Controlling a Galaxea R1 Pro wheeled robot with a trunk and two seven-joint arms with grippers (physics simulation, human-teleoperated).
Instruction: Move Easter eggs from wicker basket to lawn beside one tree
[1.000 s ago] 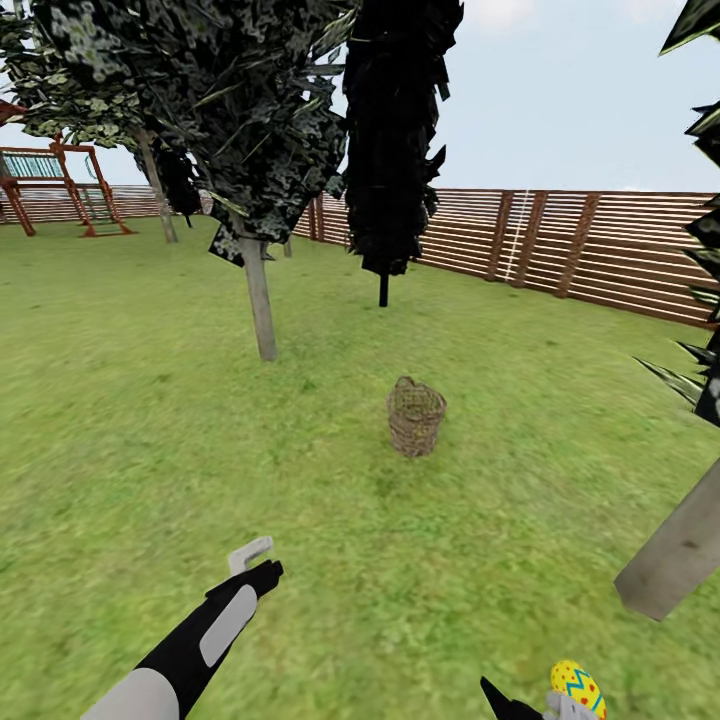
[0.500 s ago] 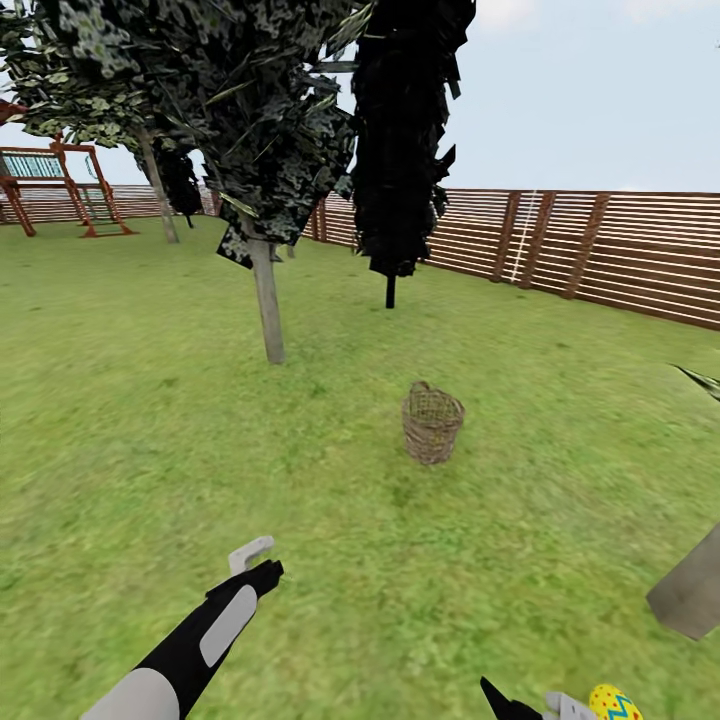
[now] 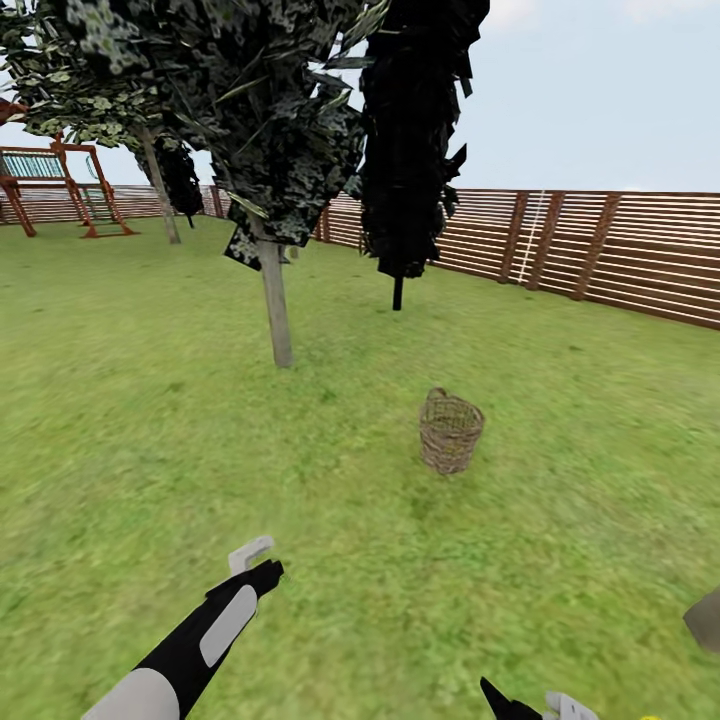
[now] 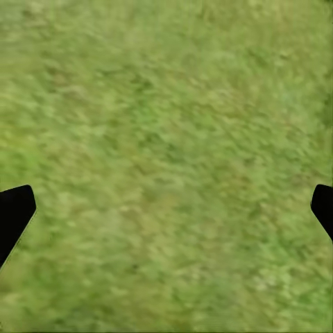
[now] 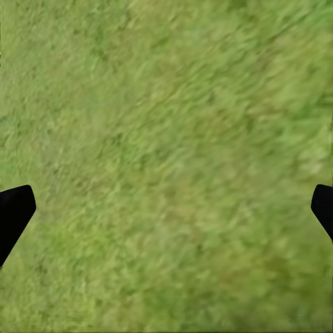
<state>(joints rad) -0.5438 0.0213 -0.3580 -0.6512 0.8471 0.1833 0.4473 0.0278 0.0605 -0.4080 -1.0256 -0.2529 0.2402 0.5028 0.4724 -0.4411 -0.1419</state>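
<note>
Wicker basket (image 3: 450,432) stands upright mid-lawn (image 3: 120,420), near the pale-trunked tree (image 3: 276,300); contents unseen. Eggs judged light, smooth, slippery: grip across the middle. Left gripper (image 4: 166,208) and right gripper (image 5: 166,208) spread wide, empty.

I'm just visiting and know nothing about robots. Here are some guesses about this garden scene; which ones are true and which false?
1. The wicker basket stands upright on the lawn. True.
2. The basket touches the pale trunk of the tree. False: it stands apart from it, on open grass.
3. The left gripper is open above grass. True: its fingertips sit wide apart with nothing between them.
4. A brick wall encloses the yard. False: it is a brown slatted wooden fence.
</note>
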